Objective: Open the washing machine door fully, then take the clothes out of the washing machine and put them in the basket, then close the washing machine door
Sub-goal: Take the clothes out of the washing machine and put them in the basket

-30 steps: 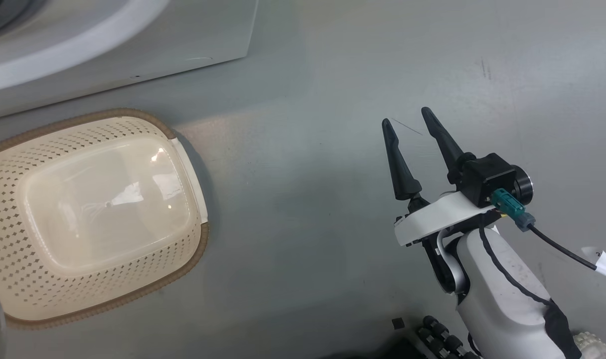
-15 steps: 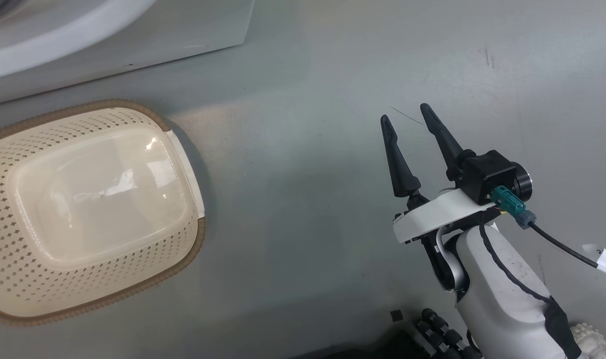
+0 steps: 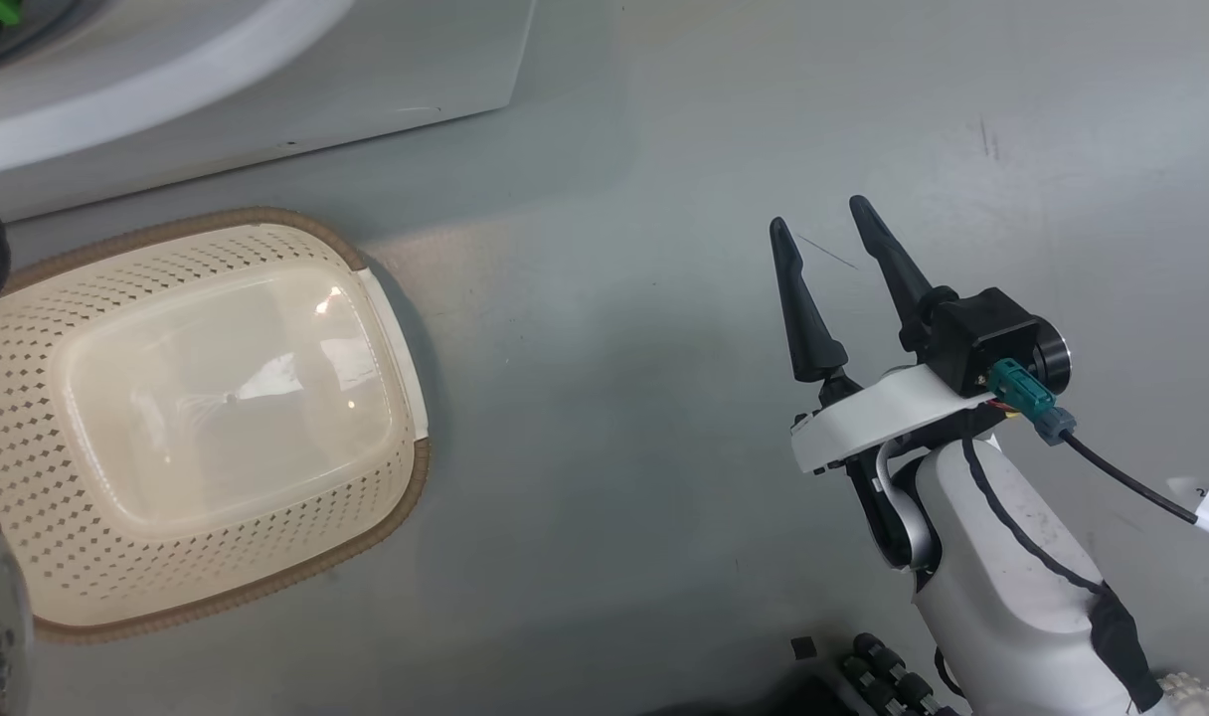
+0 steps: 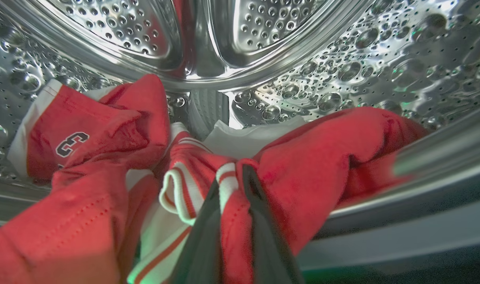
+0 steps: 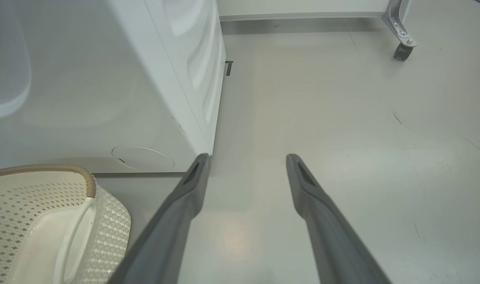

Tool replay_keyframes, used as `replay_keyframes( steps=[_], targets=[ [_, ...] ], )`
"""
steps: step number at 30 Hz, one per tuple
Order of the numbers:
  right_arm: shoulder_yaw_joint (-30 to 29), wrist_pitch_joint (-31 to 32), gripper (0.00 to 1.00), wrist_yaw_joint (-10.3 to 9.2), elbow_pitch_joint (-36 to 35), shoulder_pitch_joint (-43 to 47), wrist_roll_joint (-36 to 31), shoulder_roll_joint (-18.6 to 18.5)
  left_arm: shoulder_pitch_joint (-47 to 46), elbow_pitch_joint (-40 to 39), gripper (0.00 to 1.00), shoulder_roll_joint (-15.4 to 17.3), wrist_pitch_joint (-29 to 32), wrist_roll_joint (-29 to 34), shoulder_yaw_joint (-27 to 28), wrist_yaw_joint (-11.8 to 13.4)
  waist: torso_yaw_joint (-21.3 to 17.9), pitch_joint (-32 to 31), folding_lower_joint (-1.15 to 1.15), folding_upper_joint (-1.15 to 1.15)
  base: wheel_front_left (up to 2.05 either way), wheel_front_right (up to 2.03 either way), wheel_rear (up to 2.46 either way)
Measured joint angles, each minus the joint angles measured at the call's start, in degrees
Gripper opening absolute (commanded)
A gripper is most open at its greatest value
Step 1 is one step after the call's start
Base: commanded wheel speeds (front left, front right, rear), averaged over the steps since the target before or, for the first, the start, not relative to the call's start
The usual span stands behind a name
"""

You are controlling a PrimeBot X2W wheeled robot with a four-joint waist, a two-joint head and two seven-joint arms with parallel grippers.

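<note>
Clothes point(image 4: 315, 169) lie heaped low inside the washing machine point(image 4: 342, 55); the left gripper point(image 4: 231, 177) is pinched on a white-trimmed red fold, likely to drag them out; the basket point(image 3: 406, 497) sits on the floor point(image 3: 614, 447) just before the machine, ready to catch them; the right gripper point(image 3: 818, 214) hangs spread wide, idle.

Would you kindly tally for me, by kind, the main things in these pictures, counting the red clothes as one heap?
washing machine: 1
basket: 1
heap of red clothes: 1
grippers: 2 (left gripper shut on the red clothes inside the drum, right gripper open over the floor)
Total: 5
</note>
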Motion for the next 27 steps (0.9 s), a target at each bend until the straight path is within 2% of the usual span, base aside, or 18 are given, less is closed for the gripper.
replay_keyframes(
  steps=[12,27],
  targets=[
    [-1.07,0.0,1.0,0.07,2.25,0.03,-0.57,-0.03,3.69,2.08,0.0,-3.63,-7.84,0.15,-1.63,-1.12,1.68,-4.49,0.0,0.0,0.0,0.0,0.0],
    [-1.99,0.0,1.0,1.09,4.72,1.42,-1.15,-0.08,8.95,4.6,0.0,-6.14,-12.5,0.15,-3.77,-2.1,4.26,-11.26,0.0,0.0,0.0,0.0,0.0]
  ],
)
